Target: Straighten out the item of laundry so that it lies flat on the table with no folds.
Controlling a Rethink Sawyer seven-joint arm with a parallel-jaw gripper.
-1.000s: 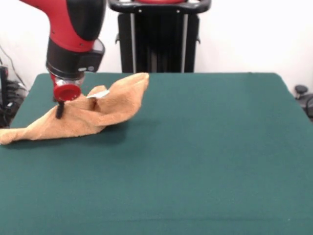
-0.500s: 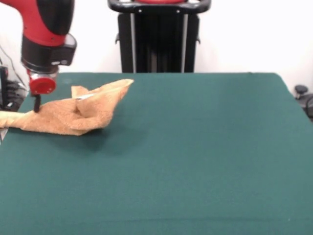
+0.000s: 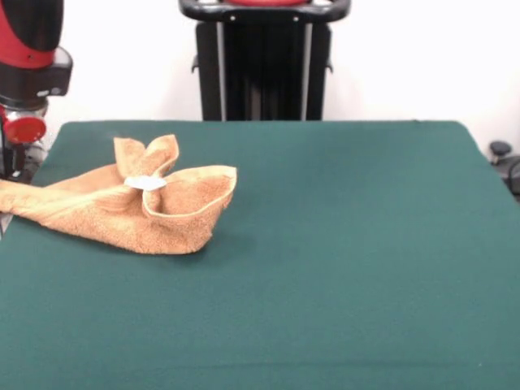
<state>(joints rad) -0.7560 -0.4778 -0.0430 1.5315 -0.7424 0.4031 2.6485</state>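
The orange-tan towel (image 3: 138, 210) lies crumpled on the left part of the green table (image 3: 341, 236). It has a raised fold at the back, a rounded folded lobe on its right, and a small white label (image 3: 146, 184) in the middle. Its left end runs out to the picture's left edge. The red and black arm ends in the gripper (image 3: 16, 162), which hangs at the far left, over the table's left rim and just above the towel's left end. It does not grip the cloth.
A black pedestal (image 3: 264, 61) stands behind the table's far edge. A dark object (image 3: 504, 158) sits beyond the right rim. The table's left edge is right beside the gripper.
The arm has moved steadily left, from over the towel to the table's left rim. The towel was dragged left, and its lifted peak has dropped into a lower, wider heap.
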